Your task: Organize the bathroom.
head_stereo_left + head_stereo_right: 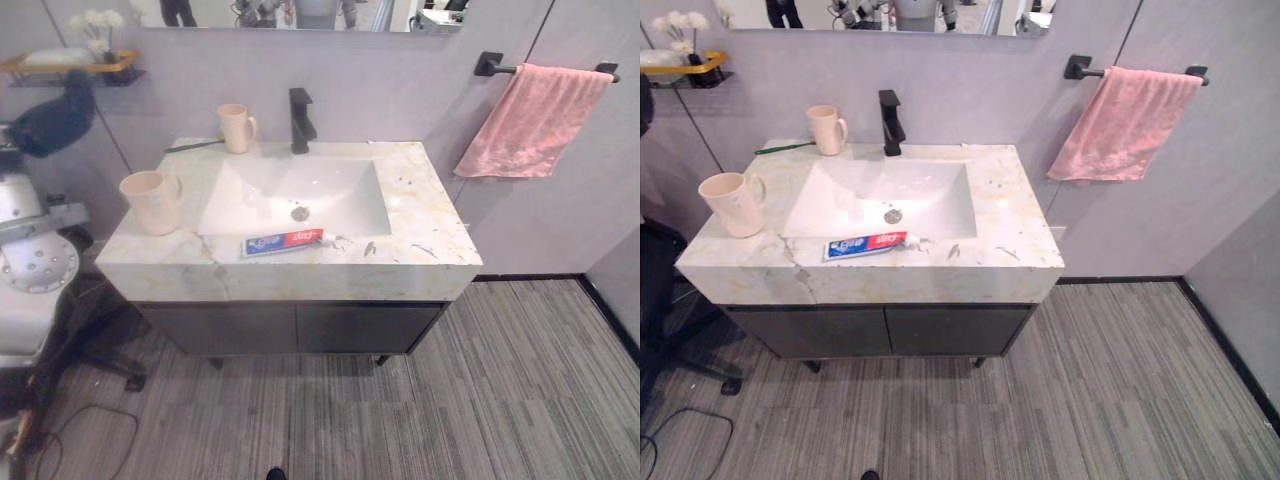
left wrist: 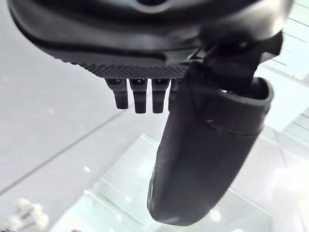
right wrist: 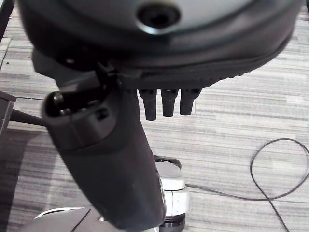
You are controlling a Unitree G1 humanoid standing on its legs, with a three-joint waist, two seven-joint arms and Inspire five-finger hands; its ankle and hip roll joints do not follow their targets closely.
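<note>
- The toothpaste tube [image 1: 284, 241] lies flat on the front edge of the marble surface [image 1: 420, 235], just before the white basin [image 1: 300, 195]; by my judgement it is light, soft and slick, best pinched across its middle.
- One cream mug [image 1: 150, 201] stands at the surface's left edge and another mug [image 1: 236, 128] at the back beside the black faucet [image 1: 300, 121]; both look rigid and breakable, so take them round the body or by the handle.
- A green toothbrush [image 1: 193, 146] lies near the rear mug (thin, likely fiddly to lift).
- A pink towel [image 1: 530, 120] hangs from the wall bar.
- The left hand [image 2: 203, 159] is raised, pointing up, and the right hand [image 3: 116, 164] hangs down, both with fingers straight, grasping nothing.
</note>
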